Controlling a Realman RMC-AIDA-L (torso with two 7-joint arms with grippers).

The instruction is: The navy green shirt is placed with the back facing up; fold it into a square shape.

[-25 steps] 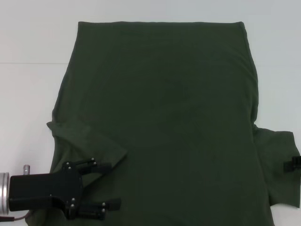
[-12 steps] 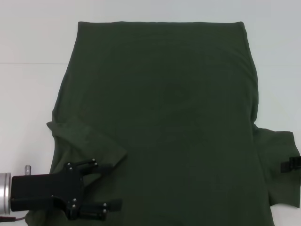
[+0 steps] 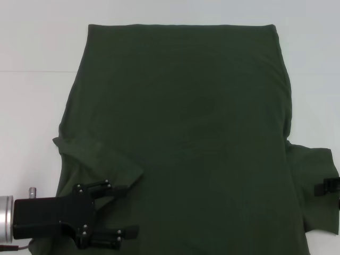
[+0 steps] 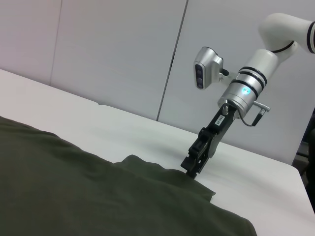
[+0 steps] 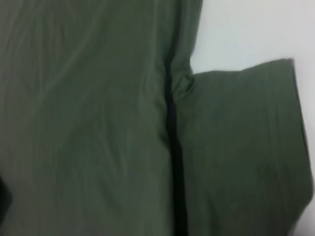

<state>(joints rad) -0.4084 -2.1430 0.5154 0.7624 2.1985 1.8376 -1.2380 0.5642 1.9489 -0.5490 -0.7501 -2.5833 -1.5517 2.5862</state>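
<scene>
You're at the sleeve-fold step: navy green shirt [image 3: 180, 138] spread flat across the table [image 3: 32, 48], left gripper [image 3: 118, 211] spread open over the folded-in sleeve at 7 o'clock, right gripper [image 4: 193, 167] tipping the other sleeve at 4 o'clock, closure unclear; next, fold that sleeve inward.

No readable text, labels or numbers anywhere except a small white label on the right gripper

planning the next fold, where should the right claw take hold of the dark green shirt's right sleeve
Probably the outer cuff edge of the right sleeve of the large dark olive-green soft fabric shirt. That sleeve lies flat and spread outward on the white table, its edge free. Coming from the robot's right, where the right claw already sits, suits folding inward. The left claw is open over the folded-in left sleeve.
</scene>
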